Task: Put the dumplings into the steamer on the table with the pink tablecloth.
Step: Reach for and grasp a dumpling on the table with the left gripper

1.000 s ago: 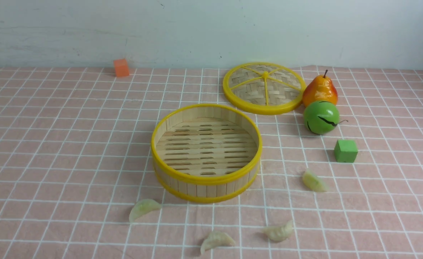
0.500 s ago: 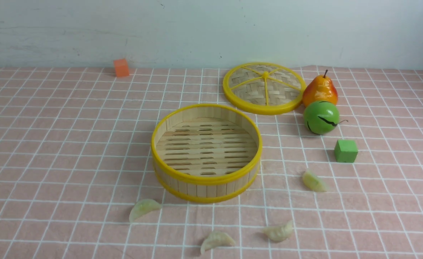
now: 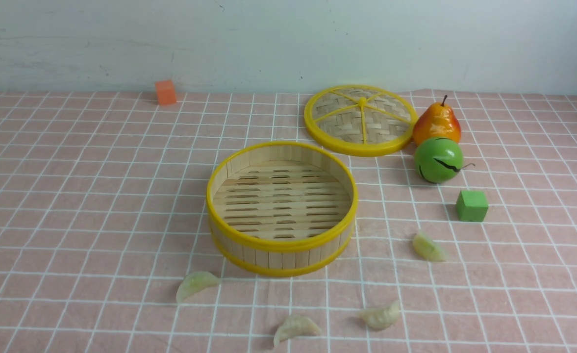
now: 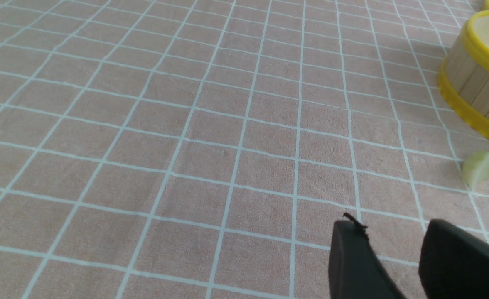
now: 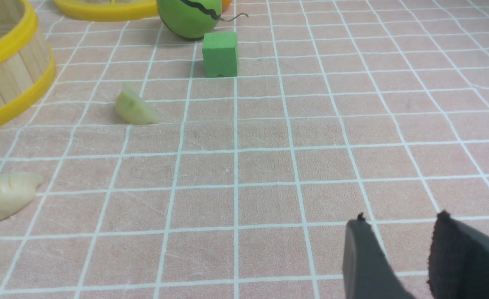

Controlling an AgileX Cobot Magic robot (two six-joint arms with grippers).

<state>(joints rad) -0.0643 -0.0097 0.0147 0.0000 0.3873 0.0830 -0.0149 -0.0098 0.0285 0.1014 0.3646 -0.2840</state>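
Covering table point(image 3: 72, 196), pink tablecloth point(image 3: 514, 274) slightly wrinkled; pale wall point(image 3: 288, 44) behind.

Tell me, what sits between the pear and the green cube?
A round green fruit with a dark wavy stripe lies between the pear and the green cube, nearer the pear. The front view shows all three.

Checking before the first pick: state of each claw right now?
Left claw: open, holding nothing.
Right claw: open, holding nothing.

Woven lid point(image 3: 360, 120), pear point(image 3: 437, 122) touching green apple point(image 3: 438, 160), green cube point(image 3: 471, 206); orange cube point(image 3: 165, 92) perhaps against the wall point(image 3: 288, 44).
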